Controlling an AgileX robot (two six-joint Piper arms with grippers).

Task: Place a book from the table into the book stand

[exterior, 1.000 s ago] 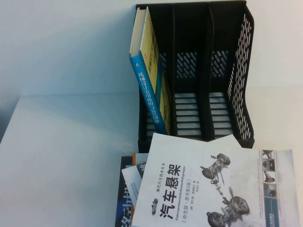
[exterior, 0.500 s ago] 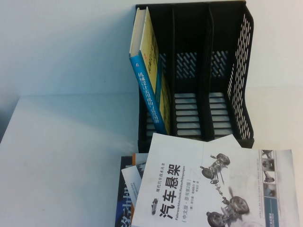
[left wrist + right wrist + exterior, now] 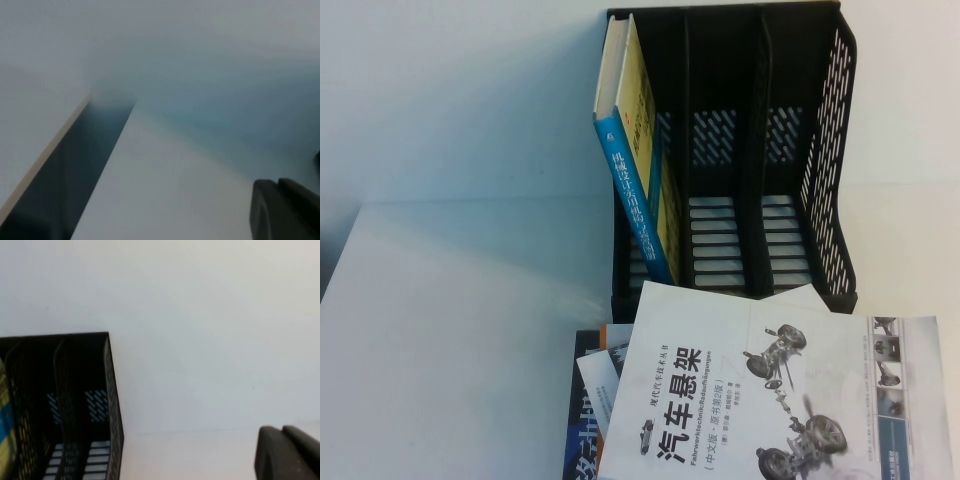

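Note:
The book [image 3: 720,390], white with a grey car-suspension drawing and a black Chinese title, lies flat on top of a pile at the front of the table [image 3: 460,320], just before the book stand. The black three-slot book stand [image 3: 830,150] stands upright at the back; its middle and right slots are empty. It also shows in the right wrist view [image 3: 112,405]. Neither gripper shows in the high view. My left gripper [image 3: 282,210] is shut and empty over bare table. My right gripper [image 3: 285,452] is shut and empty, off to the stand's right.
A thick blue-spined yellow book [image 3: 640,190] leans in the stand's left slot. Other books [image 3: 595,390] lie under the white one at the front. The left wrist view shows a table edge with a dark gap [image 3: 85,160] beside it.

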